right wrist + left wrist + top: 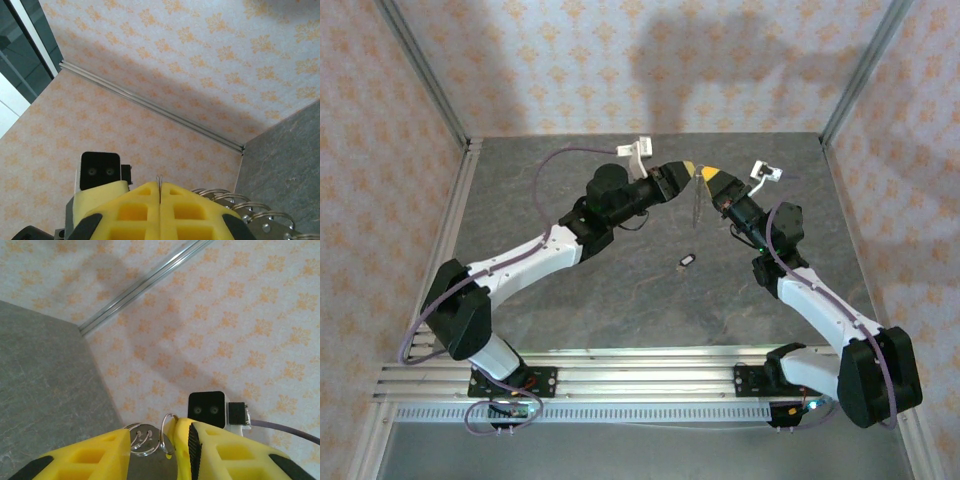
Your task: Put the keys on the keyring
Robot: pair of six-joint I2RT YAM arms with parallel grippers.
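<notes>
Orange-flowered wallpaper point(570, 60) closes round a grey stone-look table point(620, 310). Both claws meet in the air over its far half, toward 12 o'clock from the table's middle.

The left claw point(691, 168) is narrowed but not fully closed. In its own wrist view the keyring point(145, 439), a few turns of thin pale wire, stands in the gap between both yellow fingers point(100, 455), not pinched by them. The right claw point(712, 177) is closed tight, with a sliver of wire standing up out of the seam. In its wrist view more coils sit just beside it at 3 o'clock. From overhead, a thin strand hangs down between the two claws.

The key point(686, 262) lies flat on the table at 6 o'clock from the claws, well apart from the ring.

The ring is probably light, stiff and springy, and its smooth wire is likely to twist or slip between the pads. It is best held on the coil away from its split end. The key looks tiny, rigid and hard to get under. Pinching its narrow sides at the dark end should leave the silvery end free for threading.
</notes>
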